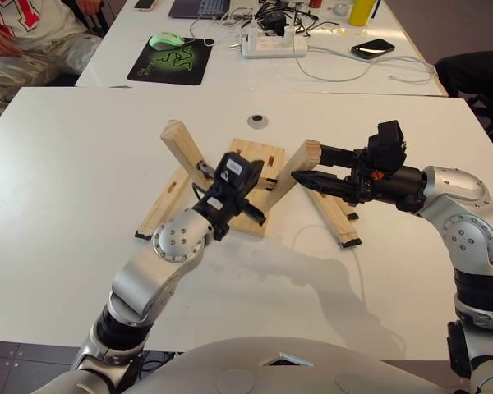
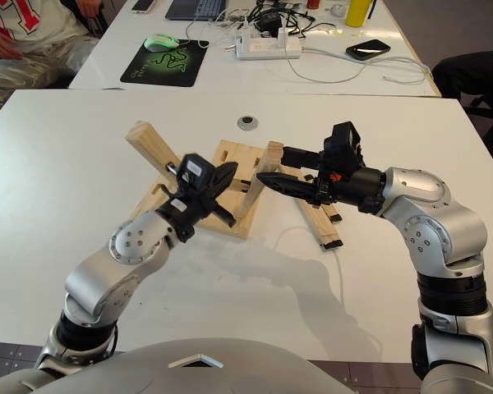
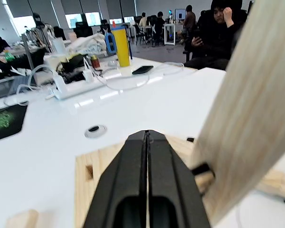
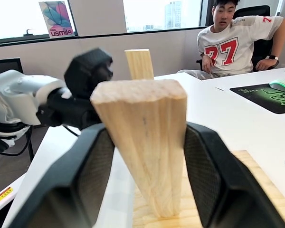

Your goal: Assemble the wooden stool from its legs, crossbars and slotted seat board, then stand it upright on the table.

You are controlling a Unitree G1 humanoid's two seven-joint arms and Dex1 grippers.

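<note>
Left gripper [image 3: 147, 137]: fingers pressed together, holding nothing. It hovers high over the seat board [image 1: 259, 152], pointing away from the robot. Likely purpose: a closed, blunt tip to brace the board or nudge a leg's foot, not to grasp.

Seat board: lies flat on the table [image 1: 66, 164] directly under the left gripper's fingers, slots facing up, long axis running away from the robot.

Held leg [image 4: 142, 123]: just beside the left gripper on the side facing the right gripper. Its foot meets the board; its long axis rises at a slant, with the free end leaning out toward the right gripper.

Right gripper [image 1: 307, 163]: one finger on each side of the held leg's upper end, apparently clamped on it. The high grip probably gives leverage to swing the leg straight and press its foot into a slot.

Second leg [image 1: 183, 144]: on the left gripper's other side, foot at the board, leaning the opposite way, so the two legs form a V.

Loose pieces: one flat piece [image 1: 158, 209] lies outside the left gripper, another [image 1: 338, 215] below the right gripper. Both lie along the table, angled outward, not yet fitted.
</note>
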